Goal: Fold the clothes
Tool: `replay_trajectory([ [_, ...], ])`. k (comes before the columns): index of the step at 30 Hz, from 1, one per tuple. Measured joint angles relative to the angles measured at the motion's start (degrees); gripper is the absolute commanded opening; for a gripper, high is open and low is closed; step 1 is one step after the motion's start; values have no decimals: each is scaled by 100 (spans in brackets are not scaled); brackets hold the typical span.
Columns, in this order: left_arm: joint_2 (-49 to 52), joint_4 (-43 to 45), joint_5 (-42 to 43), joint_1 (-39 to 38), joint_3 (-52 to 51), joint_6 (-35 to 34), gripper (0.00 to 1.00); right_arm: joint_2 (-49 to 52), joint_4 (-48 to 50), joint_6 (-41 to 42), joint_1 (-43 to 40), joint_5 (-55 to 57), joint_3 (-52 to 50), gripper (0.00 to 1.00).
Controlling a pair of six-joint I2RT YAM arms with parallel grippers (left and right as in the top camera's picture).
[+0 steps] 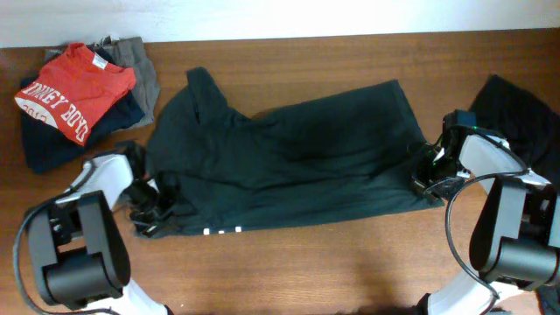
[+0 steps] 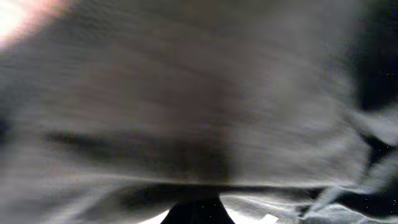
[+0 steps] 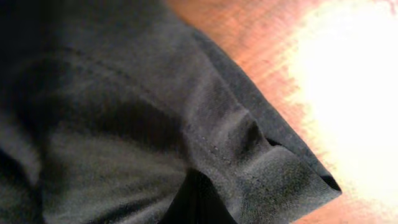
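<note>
**Black shirt mid-fold, one more garment waiting**

Nearest the robot, the brown wooden table (image 1: 332,271) is bare along its front edge. Just beyond it lies the black short-sleeved T-shirt (image 1: 289,166), stretched lengthwise across the middle of the table, with a sliver of white lettering showing at its near hem. It looks doubled over once but is rumpled, with a loose flap rising at its far left corner, so this fold appears only partly made.

The left gripper (image 1: 150,208) sits at the shirt's near-left end with its fingers pressed together on bunched cloth. Its wrist view is a blur of fabric. The right gripper (image 1: 430,173) is at the right end, its fingers pinching the gathered hem, which the right wrist view shows crisply.

Farther back on the left, a neat stack seems finished: a red T-shirt with white lettering (image 1: 74,87) on top of a navy garment (image 1: 52,144) and a grey garment (image 1: 140,61). At the far right a dark garment (image 1: 512,105) lies unfolded, partly hidden behind the right arm, and probably remains to be done. Nothing blocks the shirt's fold, though the stack sits close to its left end.
</note>
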Motion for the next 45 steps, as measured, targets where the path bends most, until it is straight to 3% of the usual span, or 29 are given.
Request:
replay_trajectory([
  [8,116,-188,-216,739,221,0,1,2,-352,389,-52,17,-35,4],
  [22,122,-304,-417,769,704,0,1,-131,-846,964,-66,319,-262,4],
  [27,142,-883,-459,769,1032,0,1,-356,-866,994,-83,487,-291,5],
  [28,142,-975,-492,769,1139,0,1,-411,-892,990,-85,507,-291,25],
  [29,142,-1145,-553,769,1311,0,1,-483,-927,981,-87,535,-291,59],
  [30,136,-1241,-595,769,1423,0,1,-522,-931,977,-90,555,-291,83],
  [31,136,-1300,-651,769,1523,0,1,-555,-931,955,-92,584,-291,92],
  [36,-35,-1322,-695,769,1655,0,1,-568,-955,811,-96,629,-284,93],
  [41,-621,-1327,-726,693,1655,0,4,-595,-1580,710,-96,667,269,99],
  [44,-1305,-1329,-745,452,1657,0,16,-785,-1928,697,-96,682,942,99],
  [45,-1539,-1335,-745,332,1663,-2,43,-909,-2017,691,-96,682,1121,99],
])
